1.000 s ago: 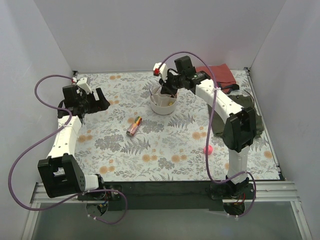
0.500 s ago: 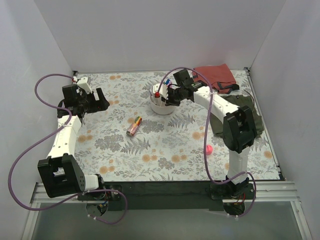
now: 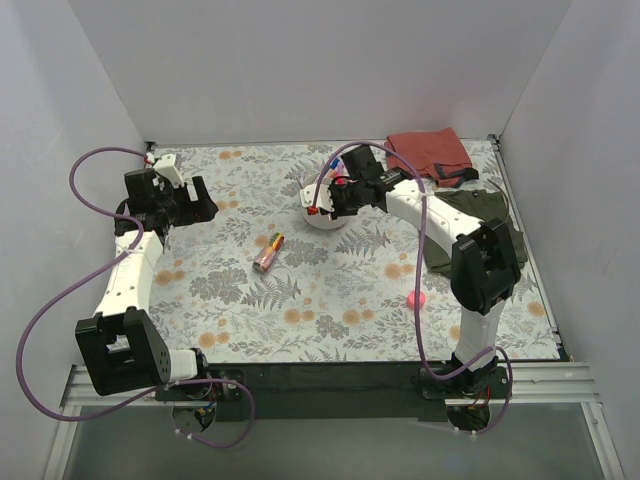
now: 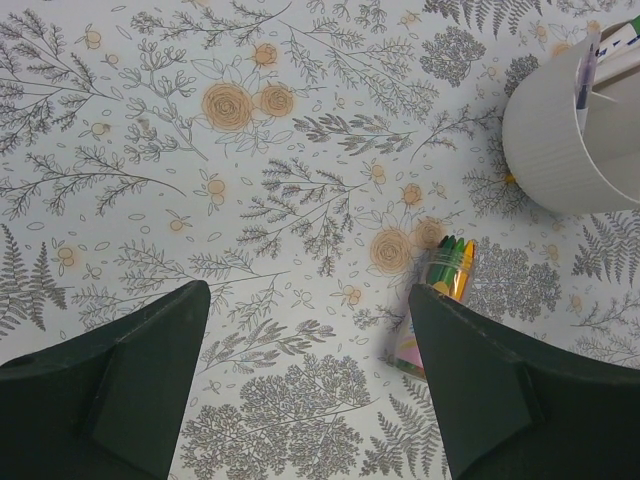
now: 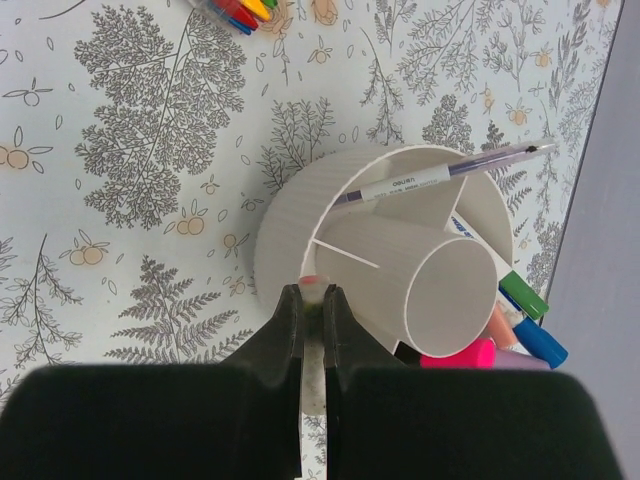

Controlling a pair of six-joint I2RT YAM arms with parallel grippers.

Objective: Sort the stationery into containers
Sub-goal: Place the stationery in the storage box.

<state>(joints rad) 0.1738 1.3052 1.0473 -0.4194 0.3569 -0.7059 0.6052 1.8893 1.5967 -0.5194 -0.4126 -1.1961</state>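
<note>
The right gripper (image 5: pixel 311 300) has its fingers drawn almost together on a small tan-pink bit (image 5: pixel 312 283). It hangs over the near rim of the round white ribbed bowl (image 5: pixel 285 225), just beside a thin divider. Only a sliver of the bit shows at the tips, so I cannot tell its shape or what it is. I judge it light and stiff, so a gentle pinch should be enough, and a low release should stop it bouncing out. The left gripper (image 4: pixel 308 295) is spread wide and empty above the floral table cover (image 4: pixel 150 150). The pink-orange patterned tube (image 4: pixel 440 300) lies just beside its right finger, near the bowl but apart from it. That tube looks smooth and round (it will probably roll), so it is best taken across its middle with the jaws square to its length. The small pink ball (image 3: pixel 417 298) sits well apart, near the right arm, and would likely squirt out of an off-centre grip. In the bowl, a thin clear-barrelled pen (image 5: pixel 440 175) lies across the rim, and a green cap (image 5: pixel 525 297), a blue cap (image 5: pixel 545 345) and a pink highlighter end (image 5: pixel 455 355) crowd the far side. The tall central cup (image 5: pixel 430 290) hides the compartments behind it. From overhead the right arm covers most of the bowl. The finger hides part of the tube's right side in the left wrist view.
</note>
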